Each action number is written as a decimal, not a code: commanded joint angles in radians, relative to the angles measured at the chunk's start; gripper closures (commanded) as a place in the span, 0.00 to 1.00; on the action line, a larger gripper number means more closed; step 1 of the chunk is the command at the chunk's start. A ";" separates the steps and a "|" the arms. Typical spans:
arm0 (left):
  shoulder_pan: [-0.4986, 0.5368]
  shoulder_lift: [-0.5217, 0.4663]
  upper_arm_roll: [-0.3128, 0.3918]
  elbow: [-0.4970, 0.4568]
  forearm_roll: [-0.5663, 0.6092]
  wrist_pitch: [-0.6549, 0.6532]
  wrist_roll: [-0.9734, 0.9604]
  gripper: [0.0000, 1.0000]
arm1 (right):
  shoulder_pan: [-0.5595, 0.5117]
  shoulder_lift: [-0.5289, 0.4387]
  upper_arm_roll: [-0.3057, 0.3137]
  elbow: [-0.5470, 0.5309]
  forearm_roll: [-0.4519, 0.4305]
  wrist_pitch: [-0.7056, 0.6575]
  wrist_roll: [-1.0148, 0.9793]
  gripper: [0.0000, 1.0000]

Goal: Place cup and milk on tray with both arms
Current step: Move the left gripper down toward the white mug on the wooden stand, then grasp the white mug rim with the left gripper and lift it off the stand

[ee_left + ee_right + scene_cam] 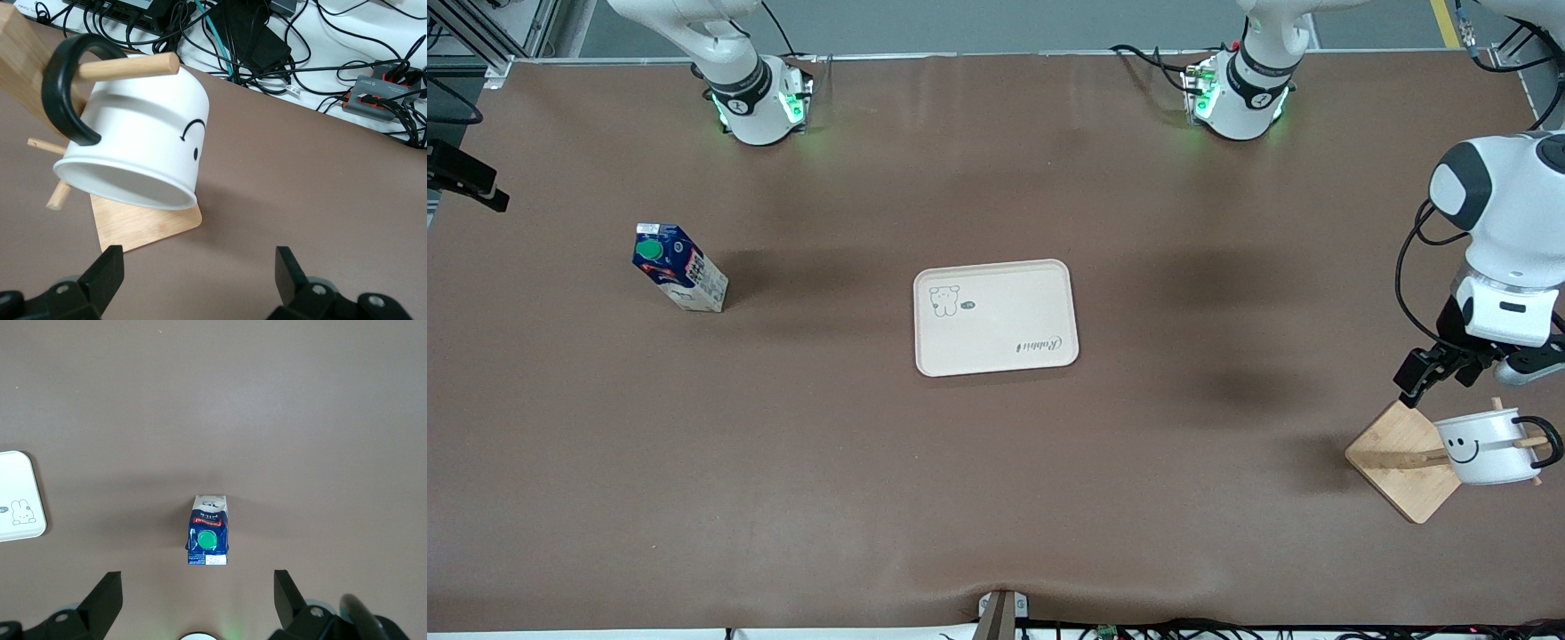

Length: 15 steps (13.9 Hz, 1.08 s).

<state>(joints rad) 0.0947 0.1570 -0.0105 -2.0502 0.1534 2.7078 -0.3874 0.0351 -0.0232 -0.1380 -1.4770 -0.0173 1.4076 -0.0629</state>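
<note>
Rack pegs (127, 67) crowd the cup (143, 143); tray (996, 316) unobstructed.

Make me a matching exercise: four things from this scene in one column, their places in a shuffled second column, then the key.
Things:
1. cup
2. milk
3. tray
4. left gripper

Places:
A. flat on the middle of the table
B. hanging by its handle on a peg of the wooden rack
C. open, over the rack, beside the hanging mug
D. standing upright toward the right arm's end of the table

Pairs: 1-B, 2-D, 3-A, 4-C
</note>
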 commanded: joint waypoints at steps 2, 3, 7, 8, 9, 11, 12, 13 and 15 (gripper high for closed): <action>0.005 0.033 -0.003 0.018 0.026 0.042 -0.028 0.00 | 0.011 -0.012 0.011 -0.002 0.010 -0.006 0.006 0.00; 0.005 0.048 -0.003 0.021 0.026 0.061 -0.027 0.00 | 0.011 -0.012 0.011 -0.002 0.011 -0.007 0.006 0.00; 0.005 0.101 -0.002 0.084 0.028 0.082 -0.015 0.00 | 0.006 -0.009 0.009 -0.002 0.010 0.001 0.006 0.00; -0.003 0.104 -0.002 0.097 0.029 0.081 -0.014 0.00 | 0.003 -0.009 0.009 -0.002 0.010 -0.001 0.006 0.00; -0.001 0.122 -0.002 0.117 0.034 0.081 -0.014 0.00 | 0.005 -0.009 0.009 -0.002 0.011 0.001 0.006 0.00; 0.005 0.131 0.000 0.124 0.063 0.082 -0.013 0.00 | 0.019 -0.009 0.012 -0.002 0.019 0.001 0.006 0.00; 0.005 0.139 0.000 0.131 0.069 0.082 -0.013 0.00 | 0.035 -0.010 0.012 0.000 0.022 -0.001 0.006 0.00; 0.005 0.151 0.000 0.143 0.071 0.082 -0.013 0.00 | 0.048 -0.011 0.012 0.000 0.022 -0.001 0.006 0.00; 0.007 0.159 0.001 0.148 0.078 0.082 0.002 0.05 | 0.045 -0.012 0.009 0.000 0.020 -0.010 0.006 0.00</action>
<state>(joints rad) 0.0954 0.2947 -0.0099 -1.9305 0.2009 2.7863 -0.3897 0.0782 -0.0232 -0.1251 -1.4770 -0.0100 1.4069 -0.0628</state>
